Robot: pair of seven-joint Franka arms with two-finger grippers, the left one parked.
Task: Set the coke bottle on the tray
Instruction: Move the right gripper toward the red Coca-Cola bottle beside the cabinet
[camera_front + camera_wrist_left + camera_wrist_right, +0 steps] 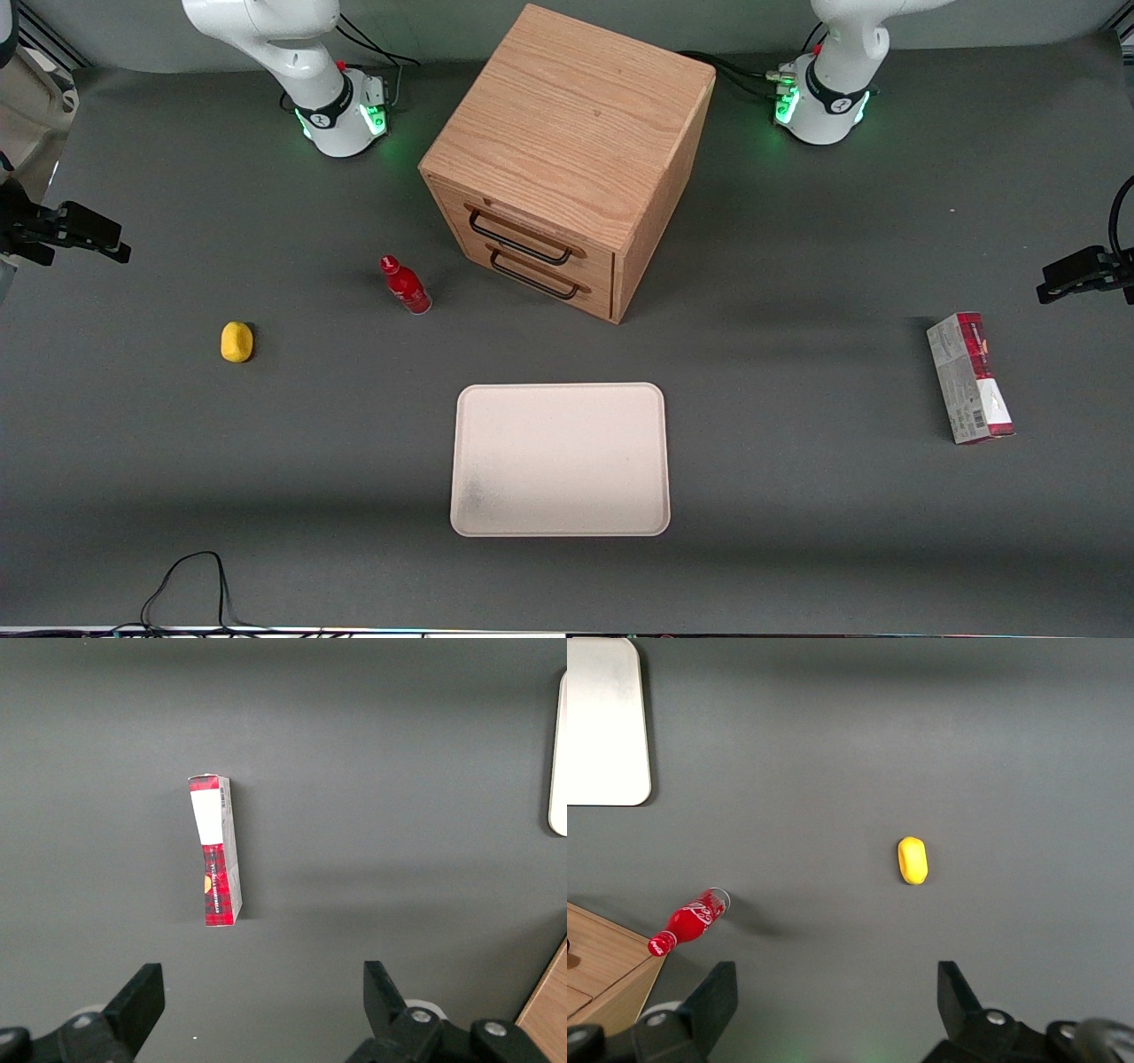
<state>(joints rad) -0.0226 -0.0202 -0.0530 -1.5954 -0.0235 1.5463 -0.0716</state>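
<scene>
The coke bottle (406, 285) is small and all red, and stands on the dark table near the cabinet's drawer fronts; the right wrist view looks down on it (691, 923). The cream-white tray (560, 459) lies flat, nearer the front camera than the bottle and the cabinet, with nothing on it; its corner shows in the right wrist view (602, 726). My right gripper (837, 979) hangs open, well above the table at the working arm's end (111, 244). It holds nothing and is far from the bottle.
A wooden two-drawer cabinet (567, 159) stands mid-table, farther from the front camera than the tray. A yellow lemon-like lump (236, 342) lies toward the working arm's end. A red-and-grey carton (970, 377) lies toward the parked arm's end. A black cable (186, 585) loops at the front edge.
</scene>
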